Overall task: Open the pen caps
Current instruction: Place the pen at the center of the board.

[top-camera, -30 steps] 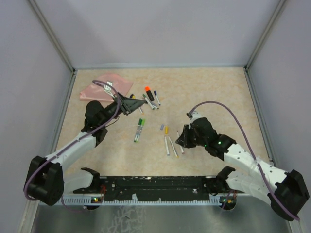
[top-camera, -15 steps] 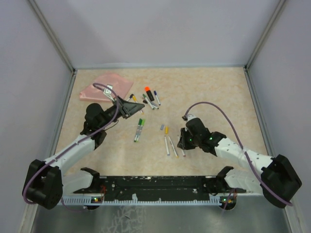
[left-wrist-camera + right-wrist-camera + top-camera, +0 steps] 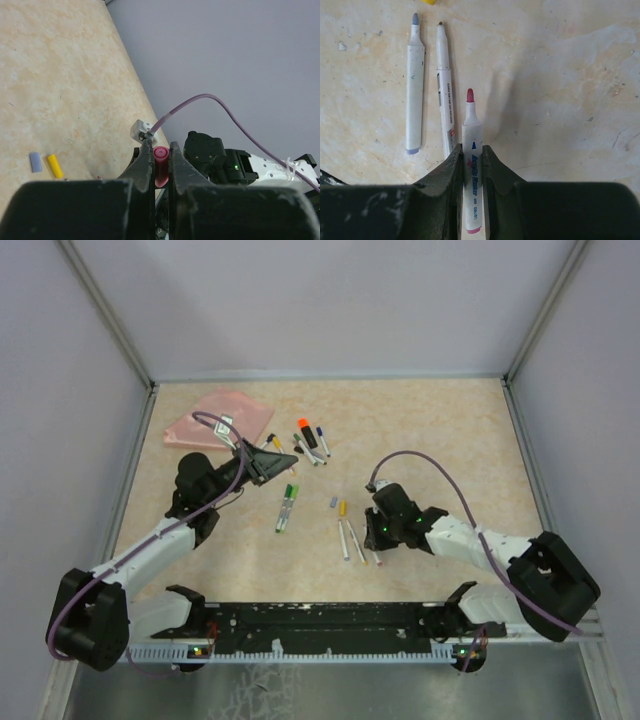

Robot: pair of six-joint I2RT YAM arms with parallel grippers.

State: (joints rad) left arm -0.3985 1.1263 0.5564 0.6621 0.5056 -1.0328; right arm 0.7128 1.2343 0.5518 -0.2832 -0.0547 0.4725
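The left gripper (image 3: 160, 150) is clamped on a pink cap (image 3: 161, 162). The right gripper (image 3: 472, 152) straddles an uncapped pink-tipped pen (image 3: 471, 127); whether it pinches the barrel cannot be told. A yellow cap (image 3: 55, 166) and a lilac cap (image 3: 35, 162) lie side by side on the worktop (image 3: 60, 75)

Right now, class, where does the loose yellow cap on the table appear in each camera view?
Top external: yellow cap, mid-frame.
Left wrist: lower left.
Right wrist: a yellow sliver at the top edge.
Shared landmark: lilac cap beside it, in the top and left wrist views only.
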